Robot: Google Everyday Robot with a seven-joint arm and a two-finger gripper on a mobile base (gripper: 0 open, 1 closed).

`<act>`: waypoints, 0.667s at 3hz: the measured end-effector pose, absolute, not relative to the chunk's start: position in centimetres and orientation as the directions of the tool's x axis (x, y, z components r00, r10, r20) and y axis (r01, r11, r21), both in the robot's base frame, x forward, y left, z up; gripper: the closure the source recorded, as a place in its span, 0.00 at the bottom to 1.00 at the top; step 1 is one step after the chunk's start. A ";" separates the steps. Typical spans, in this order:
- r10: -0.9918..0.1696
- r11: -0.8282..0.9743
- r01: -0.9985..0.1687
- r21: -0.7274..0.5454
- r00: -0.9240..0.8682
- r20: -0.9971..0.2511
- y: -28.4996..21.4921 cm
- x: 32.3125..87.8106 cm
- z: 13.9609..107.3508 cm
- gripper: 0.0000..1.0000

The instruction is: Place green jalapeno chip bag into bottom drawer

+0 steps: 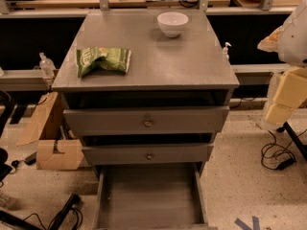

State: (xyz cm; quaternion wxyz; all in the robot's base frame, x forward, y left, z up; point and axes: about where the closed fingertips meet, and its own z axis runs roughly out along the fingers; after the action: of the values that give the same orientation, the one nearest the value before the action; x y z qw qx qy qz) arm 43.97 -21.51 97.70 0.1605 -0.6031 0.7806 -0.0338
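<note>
The green jalapeno chip bag [103, 60] lies flat on the left front part of the grey cabinet top [158, 61]. The bottom drawer [148, 195] is pulled out toward me and nothing shows inside it. My gripper [282, 102] hangs at the far right edge of the view, beside the cabinet and higher than its top. It is well apart from the bag and the drawer, and nothing shows in it.
A white bowl [172, 23] stands at the back of the cabinet top. Two upper drawers with small knobs [147, 122] [149, 155] stick out slightly. Cardboard [53, 150] and cables lie on the floor at left, and more cables [276, 157] at right.
</note>
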 end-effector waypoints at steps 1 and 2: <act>-0.950 0.272 -0.931 -0.245 -0.219 -0.222 -20.9 44.6 97.9 0.00; -0.946 0.223 -0.949 -0.222 -0.155 -0.286 -17.7 47.7 98.3 0.00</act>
State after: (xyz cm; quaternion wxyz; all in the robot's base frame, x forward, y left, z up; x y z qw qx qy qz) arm 47.72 -17.67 98.29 0.1840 -0.6234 0.7599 0.0048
